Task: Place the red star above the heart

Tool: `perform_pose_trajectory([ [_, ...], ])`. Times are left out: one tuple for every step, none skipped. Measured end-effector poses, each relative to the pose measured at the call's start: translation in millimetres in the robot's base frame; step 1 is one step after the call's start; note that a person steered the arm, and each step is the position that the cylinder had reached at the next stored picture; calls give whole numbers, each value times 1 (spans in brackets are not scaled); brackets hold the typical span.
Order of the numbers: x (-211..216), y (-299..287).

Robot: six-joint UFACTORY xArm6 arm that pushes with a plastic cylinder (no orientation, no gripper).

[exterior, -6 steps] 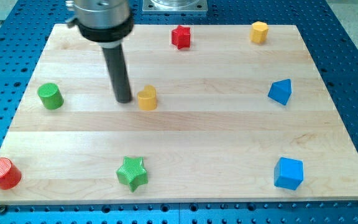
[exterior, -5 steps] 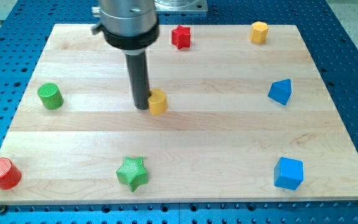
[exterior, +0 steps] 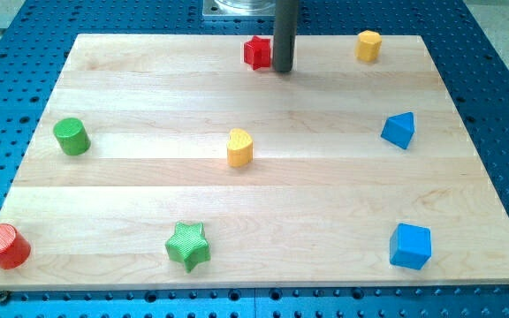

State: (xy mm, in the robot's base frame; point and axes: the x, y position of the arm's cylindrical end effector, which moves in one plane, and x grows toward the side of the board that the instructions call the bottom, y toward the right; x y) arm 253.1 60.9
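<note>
— Fingers first: are they clenched or released?

— Neither, since this arm has no fingers and nothing grasps anything. It ends in a dark rod, and my tip point(exterior: 283, 71) rests on the pale wooden worktop point(exterior: 325, 194) near its top edge, just beside the small red plastic star point(exterior: 256, 52) on the star's right (touching or a hair apart, I cannot tell).

— And the heart?

— The yellow plastic heart point(exterior: 239, 147) sits about mid-worktop, well apart from the star and a little towards the left edge from it. The star needs to come down towards it.

— What could go wrong?

— From this side a push sends the star towards the left edge, not downward. Its points may also catch the round rod off-centre, so it spins and slips away. It lies close to the top edge, so a stray nudge could tip it off. Too long a push downward would knock the heart itself.

— Any writing to read?

— None, no brand or label shows.
</note>
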Motion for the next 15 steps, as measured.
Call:
perform_pose_trajectory([
  [-40, 6],
  [-52, -50],
  [-13, -111],
  [-10, -91],
  [-55, -90],
  [-59, -43],
  [-31, -47],
  [21, -69],
  [59, -73],
  [61, -63],
  [63, -39],
  [82, -39],
  [97, -40],
  [98, -42],
  [70, -43],
])
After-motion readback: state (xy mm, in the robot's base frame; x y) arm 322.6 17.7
